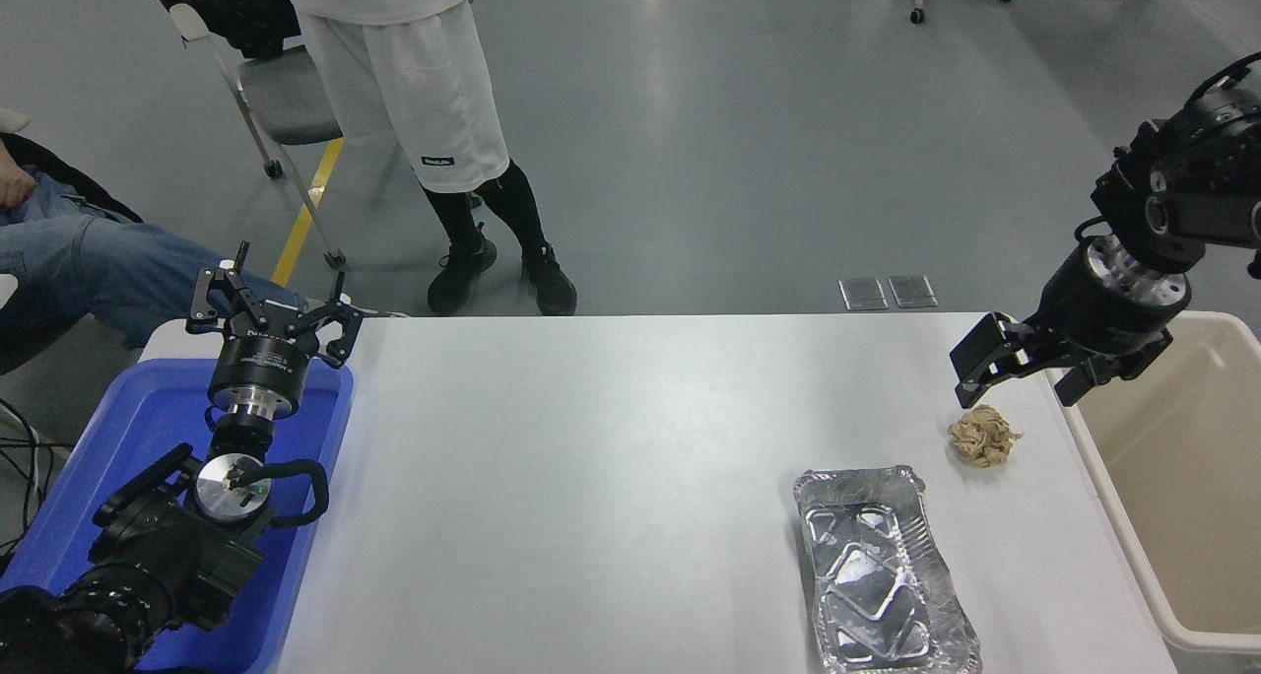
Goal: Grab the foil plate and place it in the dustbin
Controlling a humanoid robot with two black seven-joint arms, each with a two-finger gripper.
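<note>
We are hovering our right pincer (1025, 378), jaws spread and empty, at the frame's right beside the dustbin (1182, 516). The foil plate (882, 575) is lying lower right on the tabletop (591, 477); we should be aiming for its crinkled rim, avoiding the paper ball (983, 436).

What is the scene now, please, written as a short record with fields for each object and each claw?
foil plate: lying on the white table, near right part, not held
paper ball: on table, just beyond the plate
dustbin: beige, beside the table's right edge
blue bin: at the table's left edge
right claw: open, above table's far right corner, holding nothing
left claw: open, parked over blue bin
task status: plate not yet picked up
</note>
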